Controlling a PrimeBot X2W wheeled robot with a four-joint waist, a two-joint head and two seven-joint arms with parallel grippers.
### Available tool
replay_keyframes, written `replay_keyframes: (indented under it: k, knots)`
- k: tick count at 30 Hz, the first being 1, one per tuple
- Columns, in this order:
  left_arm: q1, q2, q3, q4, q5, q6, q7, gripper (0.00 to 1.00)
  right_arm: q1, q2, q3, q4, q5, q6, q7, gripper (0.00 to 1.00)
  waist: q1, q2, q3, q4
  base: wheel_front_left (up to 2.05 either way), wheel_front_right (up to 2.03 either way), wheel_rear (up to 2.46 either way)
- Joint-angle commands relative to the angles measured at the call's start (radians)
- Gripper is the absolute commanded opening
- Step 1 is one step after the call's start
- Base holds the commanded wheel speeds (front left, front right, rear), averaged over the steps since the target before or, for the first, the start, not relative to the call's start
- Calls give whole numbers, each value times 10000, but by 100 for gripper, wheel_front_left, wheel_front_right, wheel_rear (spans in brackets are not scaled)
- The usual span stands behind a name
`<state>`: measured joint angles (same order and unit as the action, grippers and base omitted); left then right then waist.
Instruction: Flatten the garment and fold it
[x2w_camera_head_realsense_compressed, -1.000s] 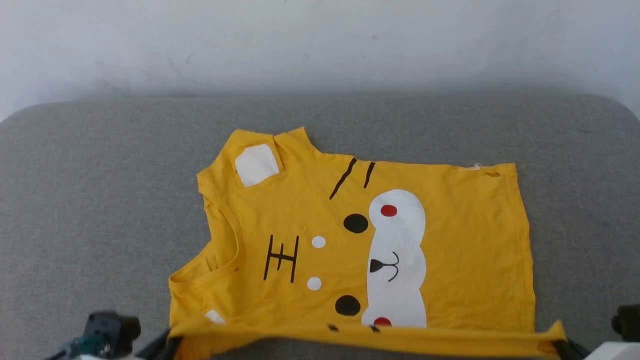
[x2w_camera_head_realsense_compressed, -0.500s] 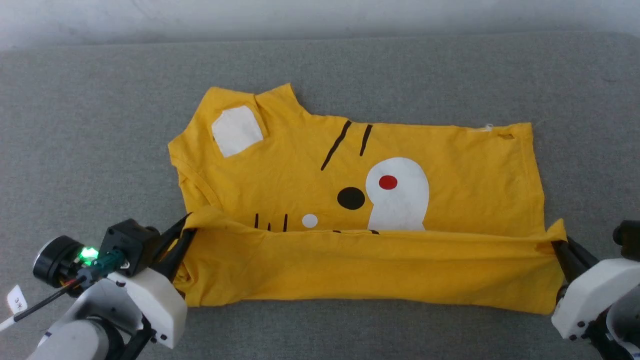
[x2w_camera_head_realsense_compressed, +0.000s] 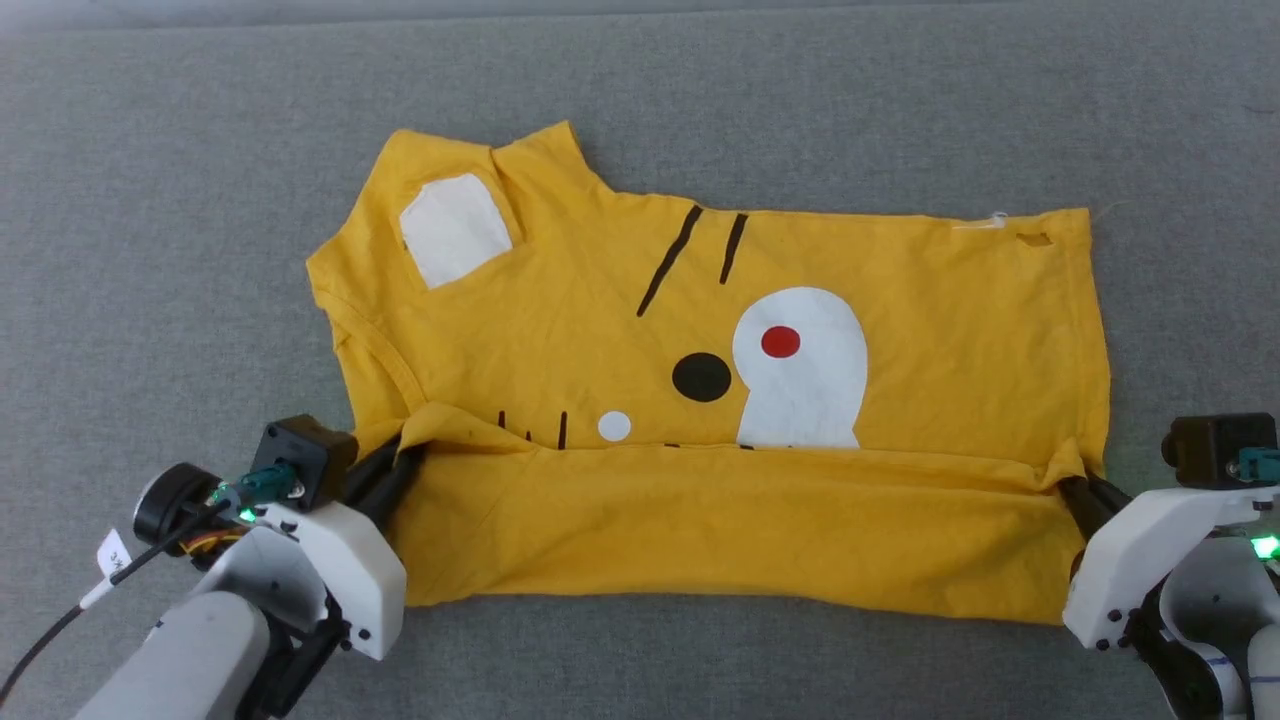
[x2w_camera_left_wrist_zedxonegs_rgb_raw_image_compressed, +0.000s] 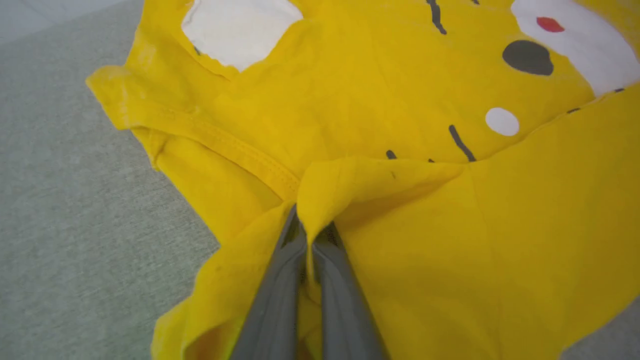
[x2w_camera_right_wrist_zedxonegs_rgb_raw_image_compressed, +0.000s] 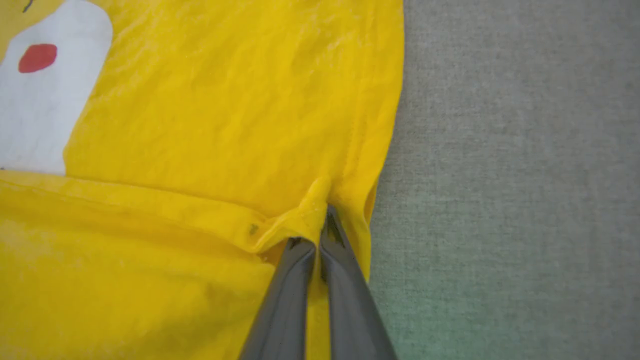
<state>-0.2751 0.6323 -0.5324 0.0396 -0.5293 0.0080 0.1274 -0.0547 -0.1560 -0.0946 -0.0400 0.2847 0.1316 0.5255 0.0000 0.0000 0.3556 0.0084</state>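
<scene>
Carried farther across the print, the yellow flap (x2w_camera_head_realsense_compressed: 720, 520) now hides half the white patch (x2w_camera_head_realsense_compressed: 800, 370). The left end effector (x2w_camera_head_realsense_compressed: 403, 462) and right end effector (x2w_camera_head_realsense_compressed: 1072, 488) pinch its corners shut. The garment (x2w_camera_head_realsense_compressed: 620, 290) lies on the grey table (x2w_camera_head_realsense_compressed: 180, 200). An uneven pull could skew the fold, and the rumpled neckline (x2w_camera_head_realsense_compressed: 375, 350) crowds the left pinch.

Open grey surface (x2w_camera_head_realsense_compressed: 160, 180) on every side of the half-folded garment (x2w_camera_head_realsense_compressed: 600, 260)

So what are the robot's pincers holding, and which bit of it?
The yellow T-shirt. The left pincer pinches the folded-over flap's corner at the neck end; the right pincer pinches its corner at the hem end.
</scene>
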Motion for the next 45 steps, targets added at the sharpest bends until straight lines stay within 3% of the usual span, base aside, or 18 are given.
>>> replay_keyframes:
  k: [1,2,3,10,15,24,30,37,41,45]
  knots:
    - [-147,-62,-21,120,-54,-77,-57,94,-57,40,63,211,58,-9,12,33,0,0,-30,18,0,0,0]
    - [-174,-119,-24,253,-90,-98,-103,100,-80,49,84,310,79,-9,-11,52,0,0,-46,25,0,0,0]
    - [-178,-223,25,353,-203,-90,-191,100,-102,65,101,398,129,-9,-27,100,0,0,-63,33,0,0,0]
    - [178,-803,809,138,-1232,132,-1147,100,-53,122,-49,200,404,-9,-438,100,0,0,-484,40,0,0,0]
    - [1024,-874,1494,-606,-1480,722,-2095,100,561,314,-492,-685,290,-9,-1052,100,0,0,-1106,67,0,0,0]
    - [3020,-1132,2261,-1876,-731,2155,-3676,100,1738,1019,-1529,-1878,-1187,-9,-3677,100,0,0,-1939,61,0,0,0]
    - [4020,-1618,2610,-2135,377,2754,-3880,100,2233,1053,-1886,-1289,-1232,-9,-5683,100,0,0,-2304,85,0,0,0]
    - [4882,-2449,3082,-1979,830,2663,-3889,100,2503,1056,-1942,-283,-1304,-9,-6667,100,0,0,-2549,170,0,0,0]
    - [4850,-2274,3037,-1665,775,2487,-3595,100,2373,1056,-2008,-129,-1418,-9,-6746,100,0,0,-2568,236,0,0,0]
    - [4436,-1826,2802,-1358,628,2200,-2353,100,2202,1056,-2005,-69,-1455,-9,-6764,100,0,0,-2454,284,0,0,0]
